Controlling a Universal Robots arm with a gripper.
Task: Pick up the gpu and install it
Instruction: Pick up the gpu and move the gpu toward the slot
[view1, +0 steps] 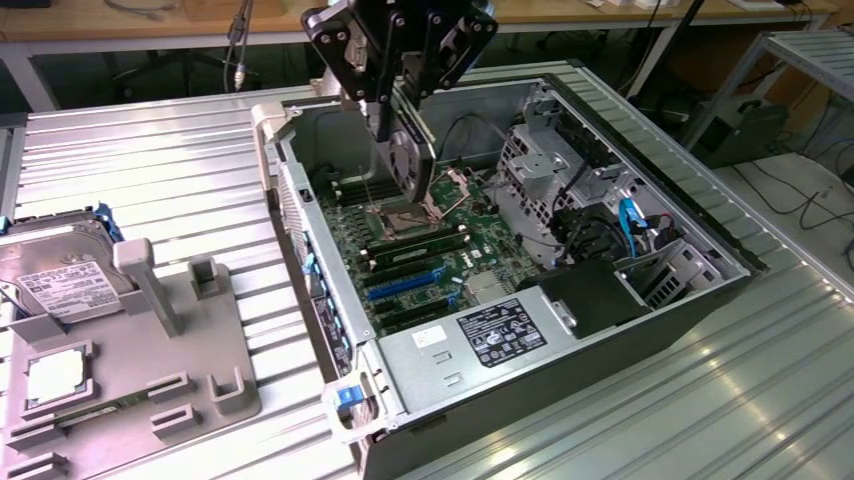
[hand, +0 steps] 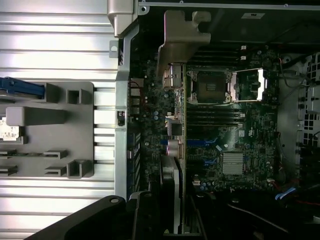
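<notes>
gripping the thin green-and-black gpu card (view1: 411, 165) edge-down over the open metal computer case (view1: 441, 390), your gripper (view1: 400, 95) is part-closed on it; likely stiff, light, fragile, so hold board edges.

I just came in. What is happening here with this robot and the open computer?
The robot arm's gripper is shut on the gpu, holding it on edge in the open computer case, above the motherboard. The card does not look seated in a slot. On the exterior view's left, a hard drive and a processor chip lie on a gray tray.
</notes>
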